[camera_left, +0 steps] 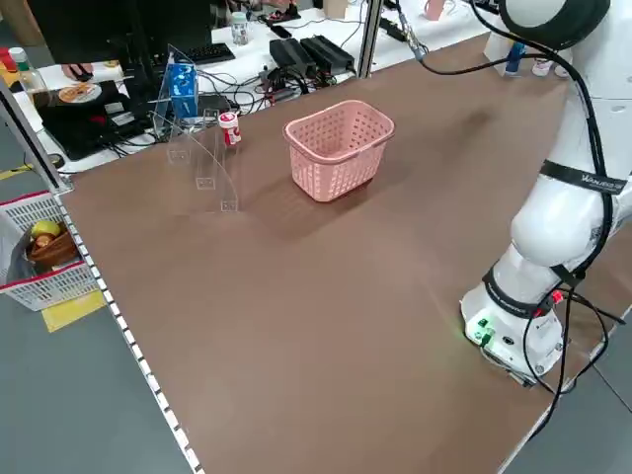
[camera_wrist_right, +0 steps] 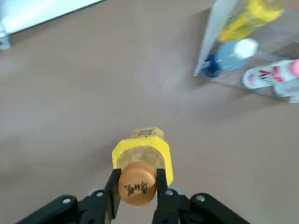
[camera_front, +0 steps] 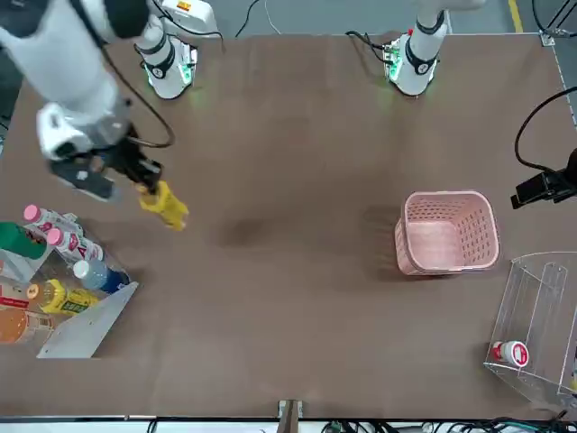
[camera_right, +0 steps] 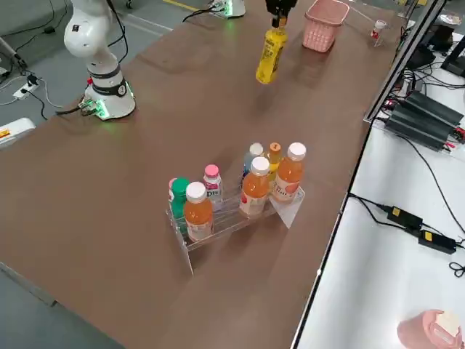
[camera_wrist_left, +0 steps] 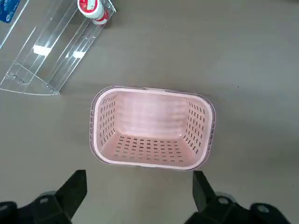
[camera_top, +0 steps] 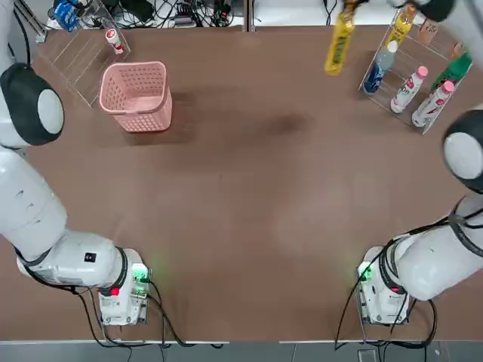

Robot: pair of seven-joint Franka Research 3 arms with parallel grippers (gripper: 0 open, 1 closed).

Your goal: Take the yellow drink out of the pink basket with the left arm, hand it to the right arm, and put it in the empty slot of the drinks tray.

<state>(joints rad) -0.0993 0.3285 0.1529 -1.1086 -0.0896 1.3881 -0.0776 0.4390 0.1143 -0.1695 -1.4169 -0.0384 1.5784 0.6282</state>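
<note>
Above the table near the drinks tray [camera_top: 417, 75], the right gripper [camera_wrist_right: 138, 189] is clamped on the neck of the yellow drink [camera_wrist_right: 142, 161], whose orange cap bears writing too small to read; the bottle hangs in the air. Well apart, the left gripper [camera_wrist_left: 140, 196] hovers with fingers wide over the empty pink basket [camera_wrist_left: 152, 126]

drinks tray [camera_top: 423, 121] cut by edge

White rounded arms [camera_top: 45, 234] with black joints, green-lit bases [camera_top: 139, 275].
</note>
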